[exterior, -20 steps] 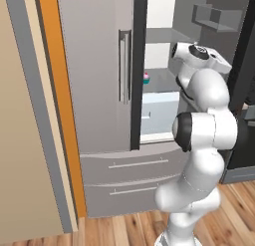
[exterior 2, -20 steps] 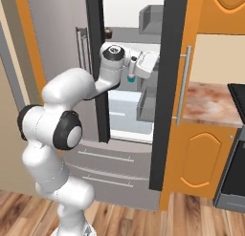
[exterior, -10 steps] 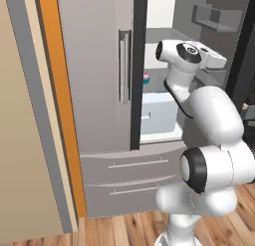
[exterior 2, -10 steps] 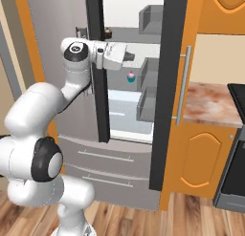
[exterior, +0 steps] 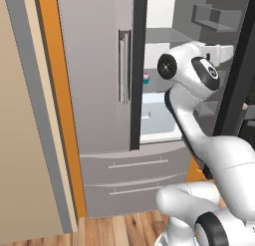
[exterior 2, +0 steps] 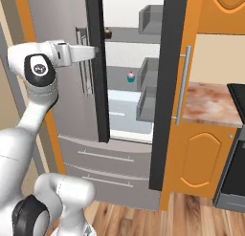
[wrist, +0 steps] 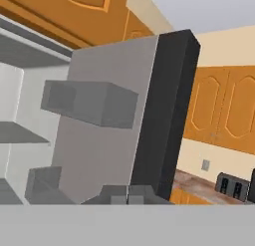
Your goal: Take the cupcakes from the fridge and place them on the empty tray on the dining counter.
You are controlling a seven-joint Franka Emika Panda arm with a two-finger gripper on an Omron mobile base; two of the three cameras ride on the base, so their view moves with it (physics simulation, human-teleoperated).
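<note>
**Cupcakes on fridge shelves, arm raised at the open door**

Cupcakes sit inside a tall grey steel fridge [exterior 2: 72, 20], the largest thing in both base views. Its left door is closed, with a vertical bar handle [exterior: 124, 66]; its right door [exterior 2: 165, 87] is swung open, dark-edged, with grey bins on its inner face. Two drawers [exterior: 134, 165] run across the bottom. In the hand view, the open door [wrist: 107, 120] stands close ahead, its bins jutting out at 9 o'clock.

Orange cabinets [exterior 2: 198, 163] stand at 3 o'clock of the fridge in the right base view, topped by a pinkish-brown marbled counter [exterior 2: 210, 103]. A wood plank floor [exterior 2: 191, 216] lies below.

The white robot arm [exterior: 191, 80] reaches up in front of the fridge opening. Its gripper [exterior 2: 94, 51] points sideways at the black centre strip, level with the upper shelf. The jaws are clenched together with nothing between them.

The pink-frosted cupcake [exterior 2: 130, 77] with a teal wrapper stands on a middle shelf, at 4 o'clock of the gripper and well apart from it; it also shows in the left base view [exterior: 146, 78]. A small dark shape [exterior 2: 108, 35], likely the brown cupcake, rests on the shelf above, just right of the centre strip.
</note>
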